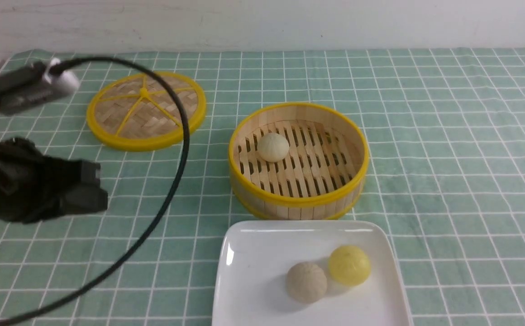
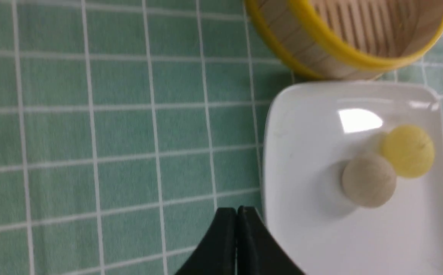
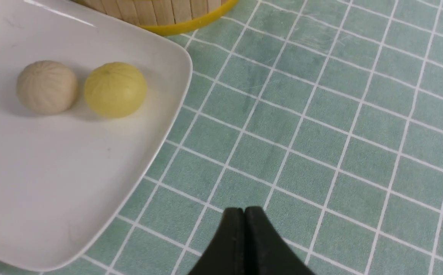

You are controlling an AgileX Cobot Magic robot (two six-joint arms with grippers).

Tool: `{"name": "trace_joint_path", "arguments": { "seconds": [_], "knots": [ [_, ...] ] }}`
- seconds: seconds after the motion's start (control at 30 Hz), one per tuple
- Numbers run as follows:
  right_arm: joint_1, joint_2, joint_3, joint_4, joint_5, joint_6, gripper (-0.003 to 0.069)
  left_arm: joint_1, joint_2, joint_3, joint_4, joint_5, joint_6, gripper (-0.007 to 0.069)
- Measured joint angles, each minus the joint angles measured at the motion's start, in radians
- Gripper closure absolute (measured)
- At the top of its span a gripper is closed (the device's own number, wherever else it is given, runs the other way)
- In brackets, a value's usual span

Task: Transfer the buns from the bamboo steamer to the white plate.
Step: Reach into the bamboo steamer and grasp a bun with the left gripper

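Observation:
The bamboo steamer (image 1: 298,201) stands mid-table with one pale cream bun (image 1: 273,147) on its slatted floor. Just in front of it is the white plate (image 1: 253,253), which holds the yellow bun (image 1: 349,265) touching a darker greyish-tan bun (image 1: 306,282). My left gripper (image 2: 237,209) is shut and empty, hovering over the cloth beside the plate (image 2: 301,236); the front view shows it as a dark mass (image 1: 95,188) left of the steamer. My right gripper (image 3: 244,209) is shut and empty, above the cloth next to the plate (image 3: 53,183). The front view does not show it.
The flat woven lid (image 1: 146,110) with yellow rim and spokes lies at the back left. A black cable (image 1: 178,158) arcs from the left arm across the green checked cloth (image 1: 448,181). A pale wall (image 1: 262,22) bounds the far edge.

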Motion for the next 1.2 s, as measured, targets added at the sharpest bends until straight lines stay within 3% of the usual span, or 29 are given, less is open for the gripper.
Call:
{"name": "trace_joint_path", "arguments": {
  "seconds": [0.27, 0.57, 0.7, 0.8, 1.0, 1.2],
  "knots": [
    [0.0, -0.004, 0.014, -0.005, -0.032, 0.0, 0.0671, -0.043, 0.199, -0.274, 0.011, 0.1, -0.054, 0.0623],
    [0.0, -0.007, 0.014, -0.005, -0.037, 0.0, 0.0667, -0.301, 0.536, -0.618, 0.06, 0.076, -0.135, 0.0614],
    [0.0, -0.007, 0.014, -0.005, -0.035, 0.0, 0.0664, -0.391, 0.734, -0.775, 0.216, 0.064, -0.337, 0.0543],
    [0.0, -0.007, 0.014, -0.005, -0.035, 0.0, 0.0664, -0.426, 0.832, -0.855, 0.325, 0.063, -0.422, 0.0459],
    [0.0, -0.007, 0.014, -0.005, -0.034, 0.0, 0.0659, -0.456, 0.964, -0.963, 0.376, 0.027, -0.451, 0.0278],
    [0.0, -0.007, 0.014, -0.005, -0.034, 0.0, 0.0657, -0.466, 1.037, -0.975, 0.37, -0.089, -0.451, 0.0238]
  ]
}}
